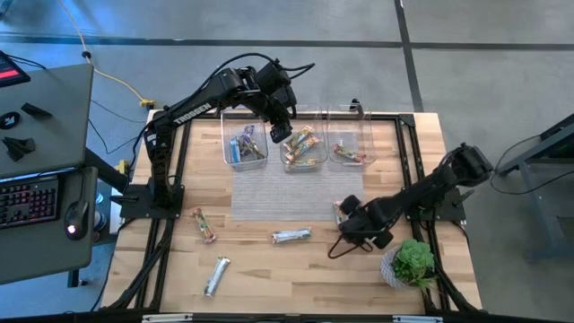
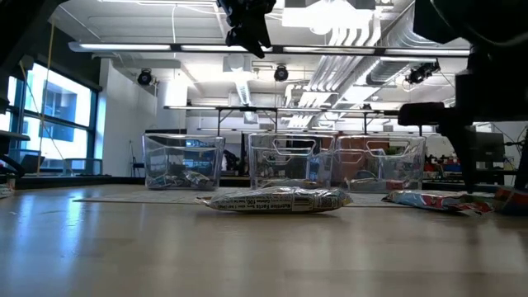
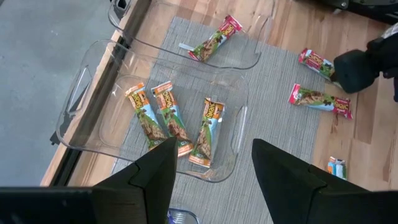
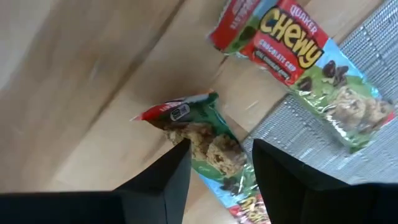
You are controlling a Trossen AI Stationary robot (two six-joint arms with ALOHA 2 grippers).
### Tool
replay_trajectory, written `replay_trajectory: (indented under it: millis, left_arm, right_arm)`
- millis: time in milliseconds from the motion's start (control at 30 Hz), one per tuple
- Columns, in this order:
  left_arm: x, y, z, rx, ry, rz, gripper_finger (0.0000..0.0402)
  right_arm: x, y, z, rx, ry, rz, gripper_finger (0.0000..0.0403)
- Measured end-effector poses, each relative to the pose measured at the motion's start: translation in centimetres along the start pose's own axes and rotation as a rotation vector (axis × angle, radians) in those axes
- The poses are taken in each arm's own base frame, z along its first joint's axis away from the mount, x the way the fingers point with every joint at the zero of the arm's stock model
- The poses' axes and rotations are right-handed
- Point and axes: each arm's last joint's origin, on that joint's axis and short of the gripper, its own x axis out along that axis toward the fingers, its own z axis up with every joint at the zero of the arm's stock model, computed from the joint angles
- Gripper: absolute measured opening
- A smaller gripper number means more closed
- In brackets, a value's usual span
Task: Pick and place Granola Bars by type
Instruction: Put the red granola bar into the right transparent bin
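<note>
Right gripper [image 4: 214, 177] fingers spread open, straddling a red-green granola bar [image 4: 208, 146] flat on the bench by the mat edge. Left gripper [image 3: 211, 168], open too, hovers over the middle bin [image 3: 233, 134]. Slick foil, could squirt out sideways.

Potted plant [image 1: 413, 260] just beside right gripper [image 1: 343, 218]

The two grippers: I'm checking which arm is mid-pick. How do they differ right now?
The left gripper hangs high above the middle bin, empty, over orange-wrapped bars. The right gripper is low at the table, fingers straddling a red-and-green bar beside the mat. Both are open.
</note>
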Motion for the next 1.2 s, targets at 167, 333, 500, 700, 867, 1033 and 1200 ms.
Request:
replay_trajectory:
  millis: [167,333,500,700,867,1033,1200]
  left_arm:
    - [0.0,0.0,0.0,-0.008,0.0,0.0,0.0202]
    - [0.0,0.0,0.0,-0.008,0.0,0.0,0.0202]
    - [0.0,0.0,0.0,-0.008,0.0,0.0,0.0202]
    - [0.0,0.0,0.0,-0.008,0.0,0.0,0.0202]
    - [0.0,0.0,0.0,-0.007,0.0,0.0,0.0202]
    - [0.0,0.0,0.0,-0.007,0.0,0.0,0.0202]
    - [0.0,0.0,0.0,-0.007,0.0,0.0,0.0202]
  right_arm:
    - [0.3,0.2,0.0,-0.036,0.006,0.066,0.0157]
    - [-0.1,0.3,-0.2,-0.037,0.014,0.038,0.0152]
    - [-0.1,0.6,-0.5,-0.035,0.027,0.093,0.0151]
    - [-0.1,0.8,-0.4,-0.038,0.008,0.138,0.0138]
    - [-0.1,0.7,-0.3,-0.043,-0.003,0.134,0.0108]
    - [-0.1,0.7,0.1,-0.043,-0.047,0.14,0.0058]
    - [-0.2,0.5,0.8,-0.008,-0.118,0.129,0.0006]
